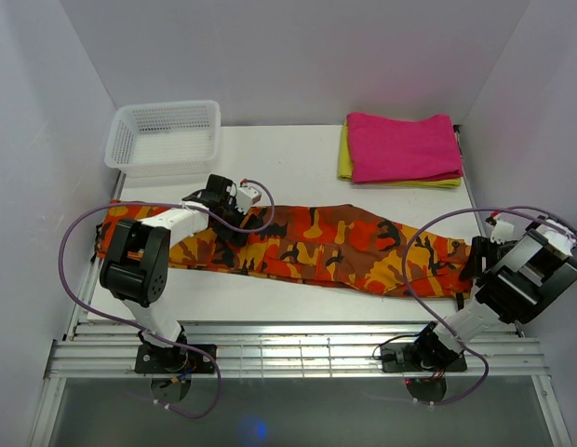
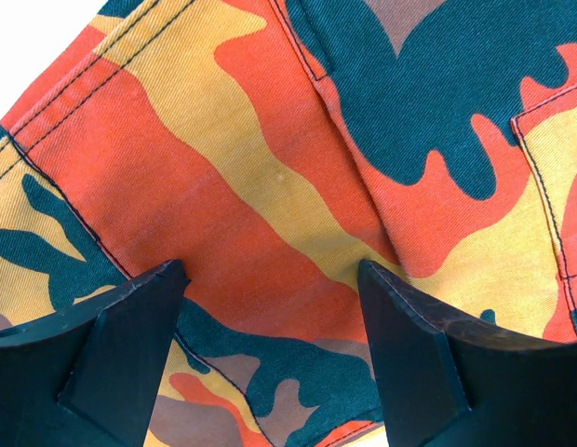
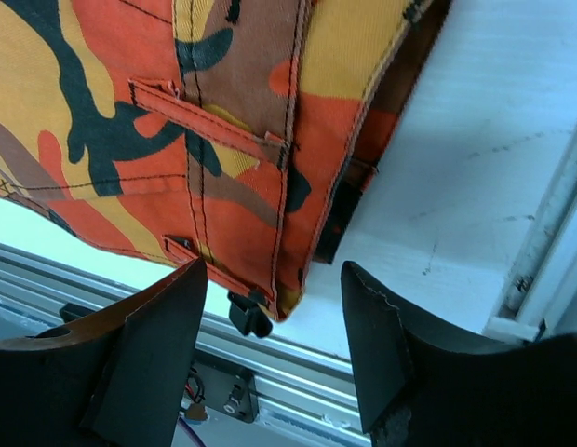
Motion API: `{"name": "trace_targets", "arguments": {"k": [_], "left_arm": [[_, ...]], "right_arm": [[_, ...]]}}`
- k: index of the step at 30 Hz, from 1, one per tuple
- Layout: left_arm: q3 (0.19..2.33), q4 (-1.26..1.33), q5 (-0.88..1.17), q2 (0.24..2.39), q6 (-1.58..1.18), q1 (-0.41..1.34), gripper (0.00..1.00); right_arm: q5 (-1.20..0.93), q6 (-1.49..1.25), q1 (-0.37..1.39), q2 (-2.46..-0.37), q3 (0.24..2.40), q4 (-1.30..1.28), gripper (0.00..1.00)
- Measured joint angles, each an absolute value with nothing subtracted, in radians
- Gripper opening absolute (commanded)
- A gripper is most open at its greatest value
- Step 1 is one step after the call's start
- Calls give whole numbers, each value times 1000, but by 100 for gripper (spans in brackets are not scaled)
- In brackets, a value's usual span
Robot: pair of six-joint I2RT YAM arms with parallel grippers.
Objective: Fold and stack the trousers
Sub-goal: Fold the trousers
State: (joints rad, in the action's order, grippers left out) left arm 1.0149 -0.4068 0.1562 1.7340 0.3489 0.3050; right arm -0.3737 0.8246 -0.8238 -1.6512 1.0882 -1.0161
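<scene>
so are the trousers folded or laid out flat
Laid out: the trousers stretch full length across the table, with no crosswise fold showing.

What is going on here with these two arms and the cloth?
Two arms are working on the camouflage trousers, which lie stretched out across the table, not yet stacked. The left gripper is open close above their left half; the right gripper is open over the waistband corner at the right end. Neither holds anything.
</scene>
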Motion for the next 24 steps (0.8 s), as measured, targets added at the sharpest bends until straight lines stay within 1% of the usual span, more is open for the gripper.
{"name": "trace_targets", "arguments": {"k": [3,6,7,9,10,12,17,24], "left_arm": [[1021,-413,155,1737,349,305,86],[1021,-414,155,1738,349,305,87],[1021,-414,155,1738,349,305,87],[1021,-414,155,1738,348,305,87],[1021,-414,155,1738,348,305,87],[1021,-414,155,1738,348,305,87],[1021,-414,155,1739,347,305,86],[1021,-413,155,1744,346,305,86]], "right_arm": [[-411,829,-824,-1685,1088,-1016,63],[-450,834,-823,-1712,1090,-1019,56],[-460,836,-822,-1721,1092,-1021,46],[-483,840,-822,-1740,1105,-1028,33],[-493,841,-822,-1749,1114,-1034,18],[-510,845,-822,-1761,1132,-1052,9],[-537,842,-818,-1769,1183,-1112,8],[-568,841,-807,-1778,1308,-1197,8]]}}
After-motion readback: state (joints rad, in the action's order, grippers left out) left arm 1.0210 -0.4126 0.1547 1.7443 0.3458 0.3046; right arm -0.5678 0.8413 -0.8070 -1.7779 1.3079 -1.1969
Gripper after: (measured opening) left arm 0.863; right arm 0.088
